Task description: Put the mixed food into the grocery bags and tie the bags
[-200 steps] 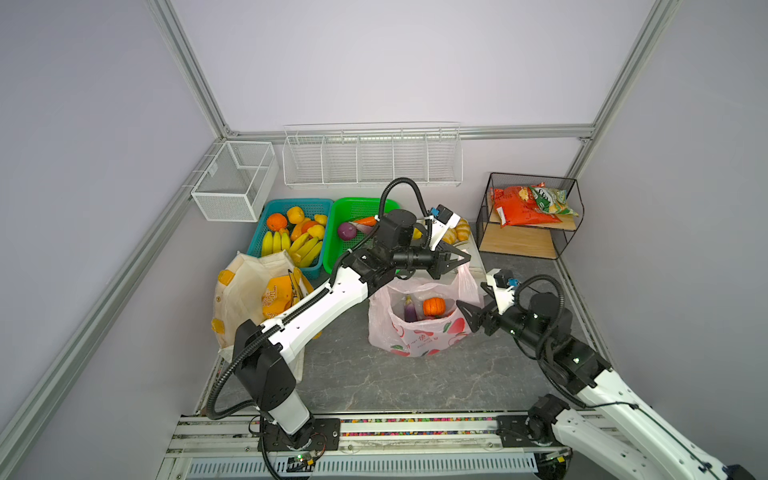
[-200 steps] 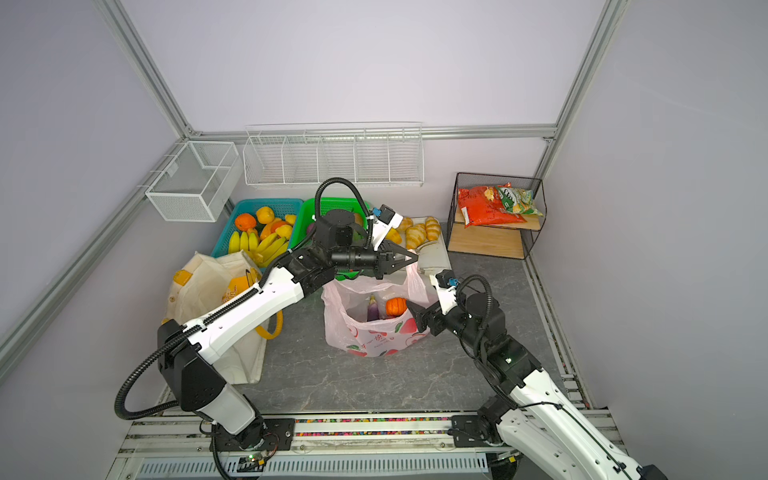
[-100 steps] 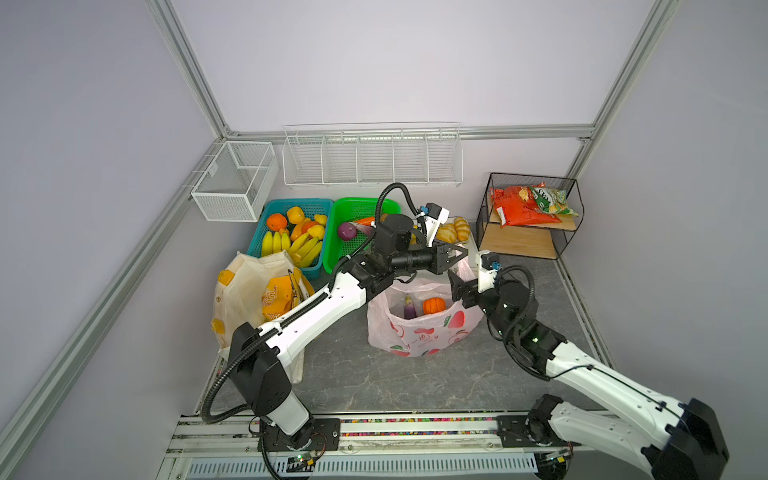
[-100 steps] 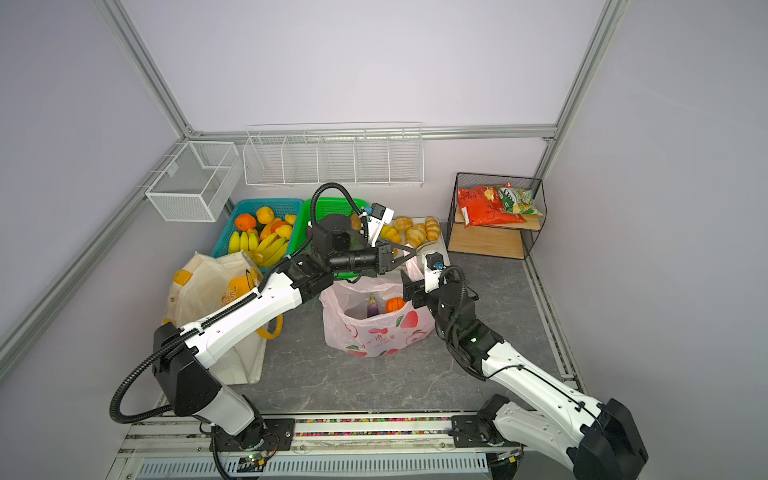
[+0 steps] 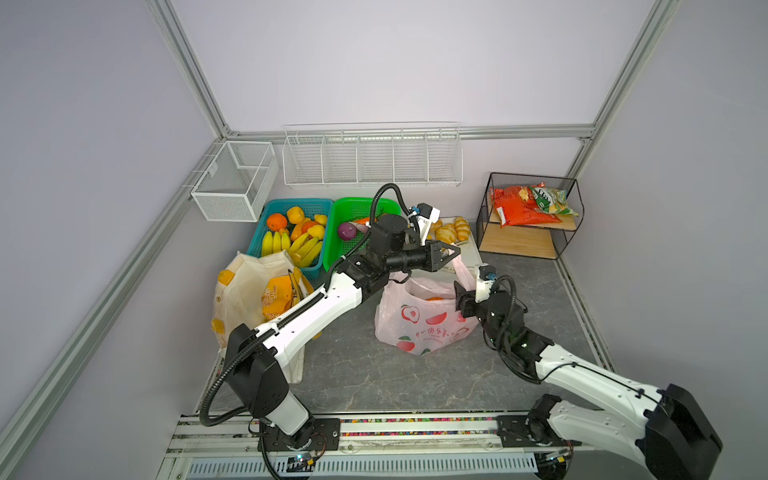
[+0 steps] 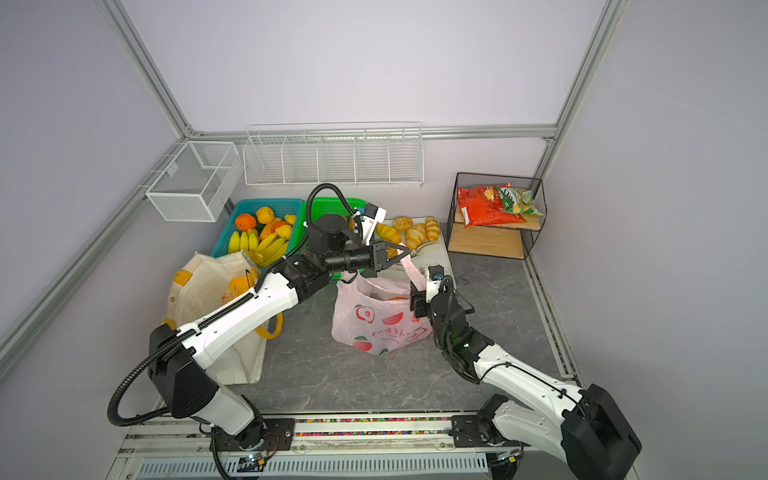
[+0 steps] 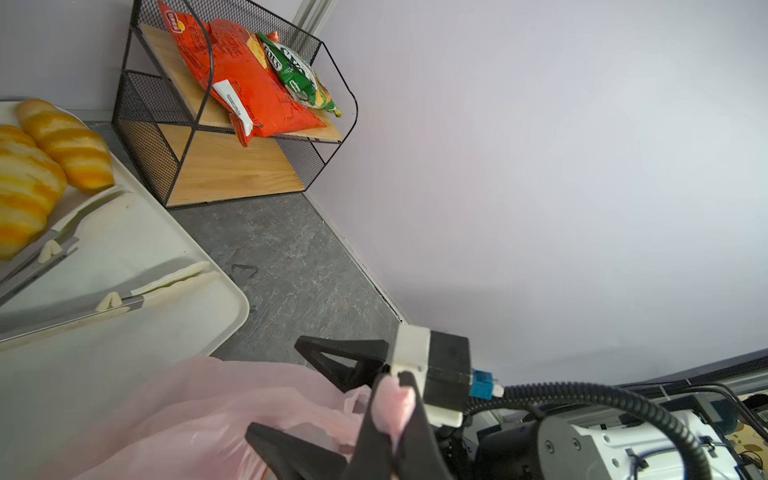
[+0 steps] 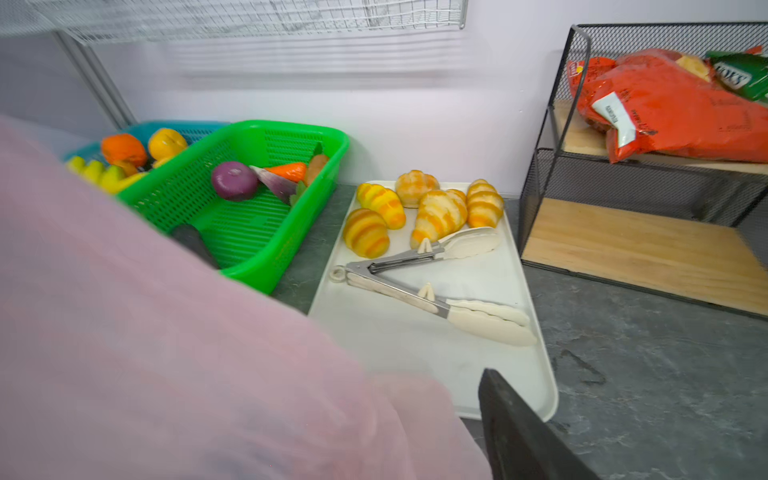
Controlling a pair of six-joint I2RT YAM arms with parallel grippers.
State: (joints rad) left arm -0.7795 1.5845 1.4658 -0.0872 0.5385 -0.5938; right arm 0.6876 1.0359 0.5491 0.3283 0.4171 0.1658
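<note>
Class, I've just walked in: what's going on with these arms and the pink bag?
The left gripper is shut on one handle of the pink bag, stretching it upward. The right gripper sits at the bag's right side, jaws open. Inside lies toy food; the cream tote lies to the left.

We take this for a robotics lab cell dressed as a small grocery corner: plain lilac wall panels (image 5: 395,62) held in an aluminium frame (image 5: 191,70), two white-and-black robot arms (image 5: 316,307) bolted to a rail (image 5: 415,420) at the near edge of the grey tabletop (image 5: 374,374), and staged stock behind them: a blue basket (image 5: 299,201) of toy-like bananas (image 5: 291,245) and oranges (image 5: 276,220), a tray (image 8: 415,353) of glossy croissants (image 8: 440,212), a black mesh shelf (image 8: 623,178) of crisp packets (image 5: 519,208)
</note>
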